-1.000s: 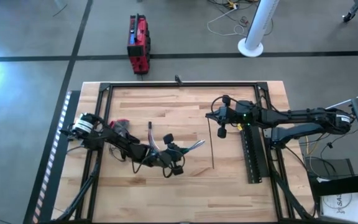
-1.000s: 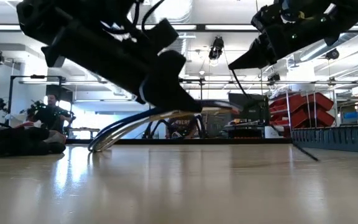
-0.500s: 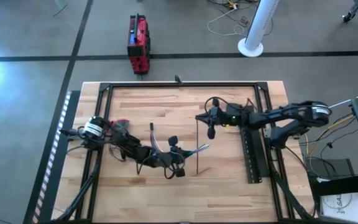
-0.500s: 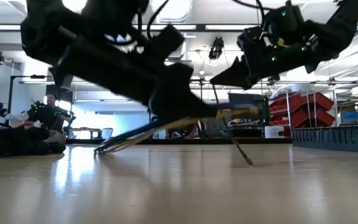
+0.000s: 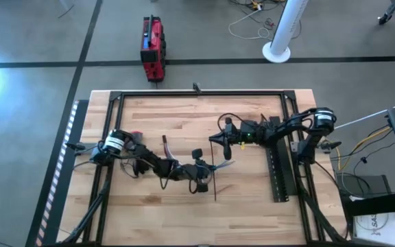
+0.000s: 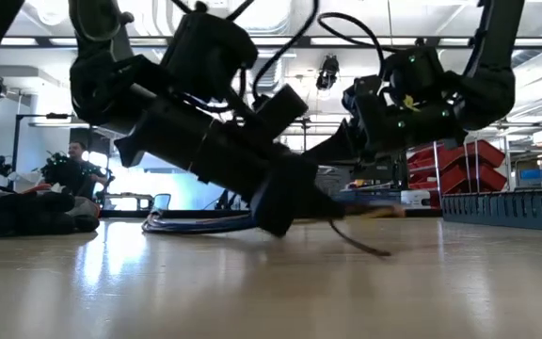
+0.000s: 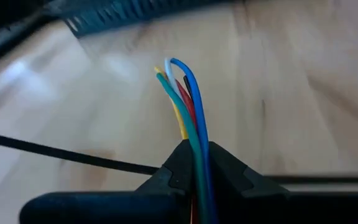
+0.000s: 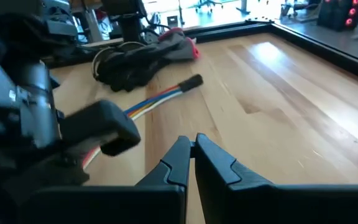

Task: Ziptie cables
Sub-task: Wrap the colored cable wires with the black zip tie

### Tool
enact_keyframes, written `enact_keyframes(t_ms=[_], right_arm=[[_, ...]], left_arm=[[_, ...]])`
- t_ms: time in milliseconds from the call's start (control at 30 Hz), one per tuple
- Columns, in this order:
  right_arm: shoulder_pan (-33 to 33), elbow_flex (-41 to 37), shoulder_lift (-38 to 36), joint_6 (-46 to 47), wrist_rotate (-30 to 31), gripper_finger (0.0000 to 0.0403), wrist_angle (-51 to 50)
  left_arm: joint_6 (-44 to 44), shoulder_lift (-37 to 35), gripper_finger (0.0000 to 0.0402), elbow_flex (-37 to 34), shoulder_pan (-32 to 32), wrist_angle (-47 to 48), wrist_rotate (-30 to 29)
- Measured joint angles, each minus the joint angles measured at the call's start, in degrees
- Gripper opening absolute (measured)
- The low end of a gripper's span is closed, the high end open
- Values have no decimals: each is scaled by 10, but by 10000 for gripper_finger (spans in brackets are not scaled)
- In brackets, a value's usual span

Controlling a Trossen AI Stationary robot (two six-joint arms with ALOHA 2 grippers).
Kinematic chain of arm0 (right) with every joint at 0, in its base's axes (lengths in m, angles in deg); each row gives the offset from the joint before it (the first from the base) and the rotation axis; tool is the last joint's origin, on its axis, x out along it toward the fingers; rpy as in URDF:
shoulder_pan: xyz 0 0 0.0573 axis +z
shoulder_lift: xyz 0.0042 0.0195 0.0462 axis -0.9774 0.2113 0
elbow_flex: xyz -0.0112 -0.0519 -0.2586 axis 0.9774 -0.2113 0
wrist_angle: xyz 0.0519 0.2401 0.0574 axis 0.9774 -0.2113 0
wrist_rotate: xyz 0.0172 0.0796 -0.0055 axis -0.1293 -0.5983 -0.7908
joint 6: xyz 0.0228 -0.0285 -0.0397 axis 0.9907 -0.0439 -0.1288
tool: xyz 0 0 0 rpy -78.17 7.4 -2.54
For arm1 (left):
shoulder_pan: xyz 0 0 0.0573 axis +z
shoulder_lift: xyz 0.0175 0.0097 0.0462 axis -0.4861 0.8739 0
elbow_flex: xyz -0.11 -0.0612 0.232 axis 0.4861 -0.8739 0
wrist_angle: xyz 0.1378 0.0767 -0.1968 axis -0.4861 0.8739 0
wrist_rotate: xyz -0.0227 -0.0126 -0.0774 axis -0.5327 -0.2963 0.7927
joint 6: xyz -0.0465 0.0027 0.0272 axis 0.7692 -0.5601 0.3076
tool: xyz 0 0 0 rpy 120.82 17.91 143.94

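The left gripper [image 7: 194,168] was clamped on the cables [image 7: 185,99], whose loose tips fanned out near the table's middle. The right gripper [image 8: 191,152] was pinched on the ziptie [image 5: 214,175], a thin stiff black strip slanting down to the smooth wooden table [image 5: 252,199]. The springy strip could slip or miss the splayed, slick wires.
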Motion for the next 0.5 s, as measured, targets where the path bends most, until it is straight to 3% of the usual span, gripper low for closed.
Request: enact_keyframes(t_ms=[133, 333, 500], right_arm=[[-1, -2, -19, -17, 0, 1, -19], [-1, -2, -47, -33, -3, 1, -69], [1, -1, -48, -35, -41, 1, -76]], left_arm=[[5, -13, 18, 12, 0, 77, -10], [-21, -26, 18, 10, -1, 93, -16], [-69, -41, 24, 10, -4, 108, 5]])
